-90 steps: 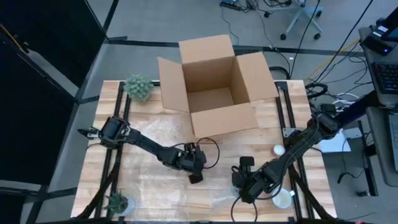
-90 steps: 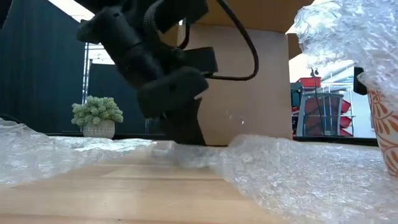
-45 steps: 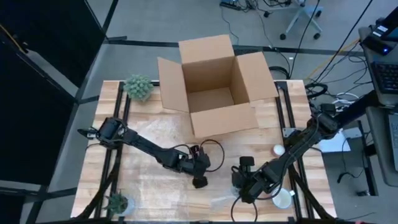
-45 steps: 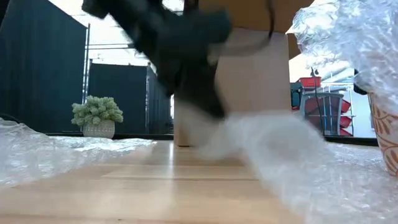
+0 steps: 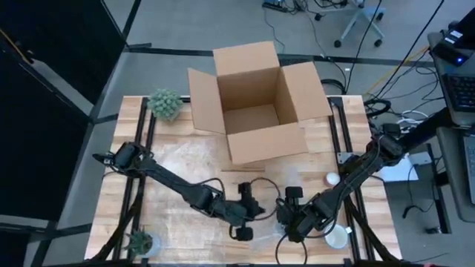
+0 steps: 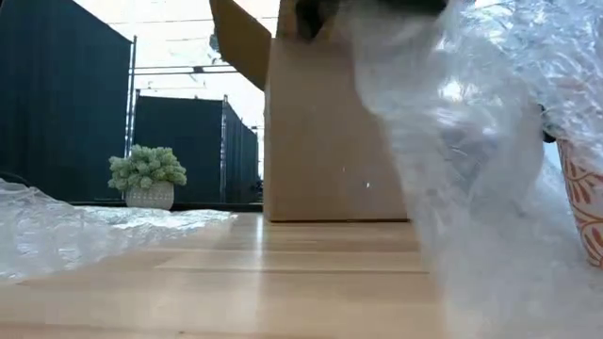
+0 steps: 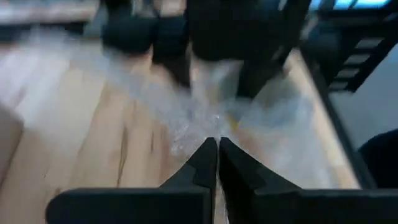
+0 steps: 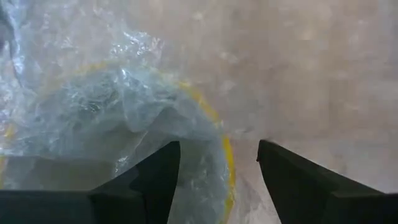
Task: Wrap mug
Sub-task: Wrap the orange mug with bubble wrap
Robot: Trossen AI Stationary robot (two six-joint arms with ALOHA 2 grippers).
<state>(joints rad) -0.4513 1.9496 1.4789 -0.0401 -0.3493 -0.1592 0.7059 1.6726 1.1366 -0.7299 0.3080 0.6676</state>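
My left hand (image 7: 217, 163) is pinched closed on the bubble wrap (image 6: 471, 188), lifting it beside the mug (image 6: 586, 198); my right hand (image 8: 217, 158) gapes wide above the mug's yellow rim. Both sit over the tabletop (image 5: 171, 215).

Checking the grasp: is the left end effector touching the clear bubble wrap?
Touching: the left wrist view shows the left end effector pinched shut on the clear bubble wrap.

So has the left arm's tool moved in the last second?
Yes. In the high view the left tool, shut on the bubble wrap, has travelled away from the cardboard box, toward the right tool.
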